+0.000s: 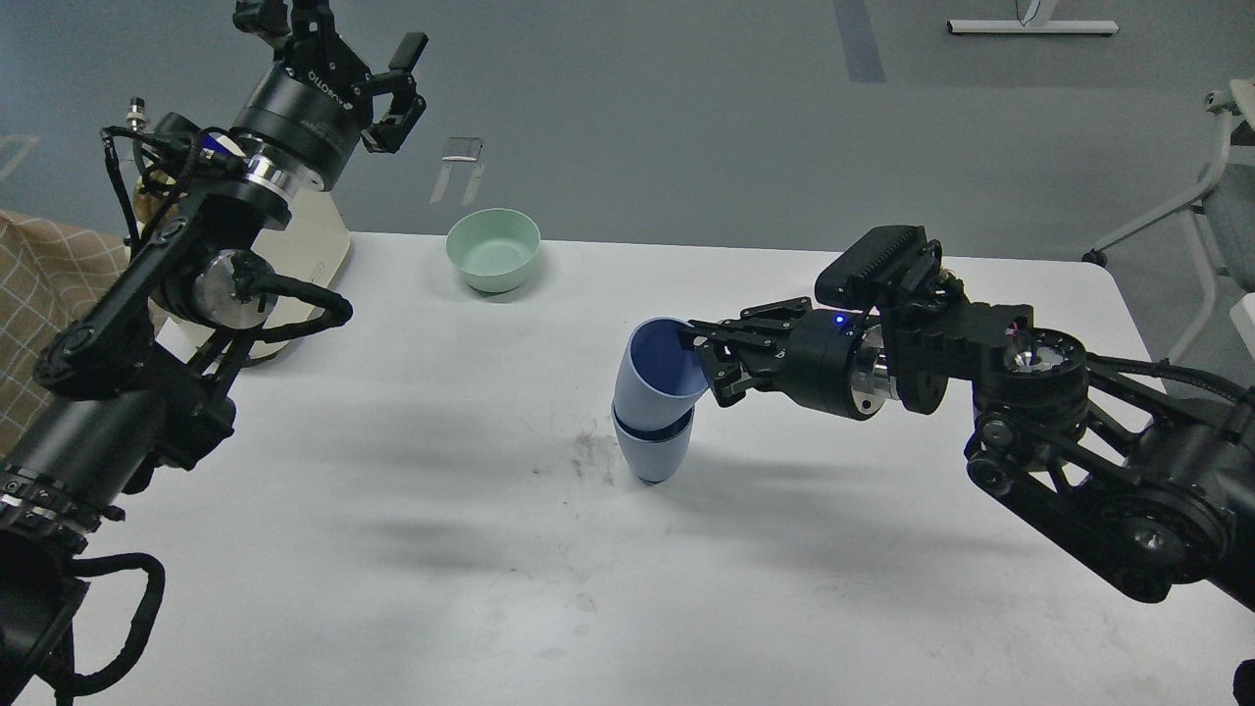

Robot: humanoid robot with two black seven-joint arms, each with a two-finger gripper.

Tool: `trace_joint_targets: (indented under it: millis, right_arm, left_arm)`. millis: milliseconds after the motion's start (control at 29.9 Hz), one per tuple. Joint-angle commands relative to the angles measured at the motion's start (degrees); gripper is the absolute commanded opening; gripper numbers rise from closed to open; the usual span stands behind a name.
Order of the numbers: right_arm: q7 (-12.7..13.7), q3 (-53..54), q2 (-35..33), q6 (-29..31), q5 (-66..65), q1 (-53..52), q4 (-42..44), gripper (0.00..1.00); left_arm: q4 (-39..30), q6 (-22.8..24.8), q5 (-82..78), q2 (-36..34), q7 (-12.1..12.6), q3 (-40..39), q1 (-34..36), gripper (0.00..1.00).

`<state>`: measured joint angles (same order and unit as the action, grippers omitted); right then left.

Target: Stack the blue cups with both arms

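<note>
One blue cup (651, 453) stands upright on the white table (392, 549) near the middle. The second blue cup (655, 375) sits partway inside it, tilted a little to the right. My right gripper (703, 358) is shut on the right rim of the upper cup, one finger inside and one outside. My left gripper (338, 44) is open and empty, raised high at the far left, far from the cups.
A mint-green bowl (492, 248) stands at the back of the table. A beige object (309, 245) is behind my left arm at the table's left edge. The pink bowl is hidden behind my right arm. A chair (1221, 196) stands at the far right.
</note>
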<state>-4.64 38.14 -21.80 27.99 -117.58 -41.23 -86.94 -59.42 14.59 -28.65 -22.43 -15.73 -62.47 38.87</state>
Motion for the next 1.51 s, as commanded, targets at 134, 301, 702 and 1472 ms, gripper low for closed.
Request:
trace_joint_targets:
  millis: [134, 301, 702, 1472]
  right_arm:
    - [0.0, 0.0, 0.0, 0.0, 0.1, 1.0, -0.3, 0.31]
    - [-0.6, 0.7, 0.1, 0.0, 0.6, 1.0, -0.8, 0.56]
    - [-0.6, 28.6, 8.3, 0.0, 17.5, 0.3, 1.4, 1.00]
    - [-0.6, 56.9, 4.1, 0.0, 64.7, -2.8, 42.4, 1.00]
  left_arm:
    - [-0.1, 0.1, 0.0, -0.2, 0.0, 0.1, 0.1, 0.98]
    - [-0.2, 0.1, -0.1, -0.2, 0.0, 0.0, 0.1, 0.98]
    - [0.2, 0.3, 0.4, -0.3, -0.1, -0.4, 0.2, 0.98]
    - [9.3, 11.4, 3.0, -0.9, -0.1, -2.5, 1.2, 0.98]
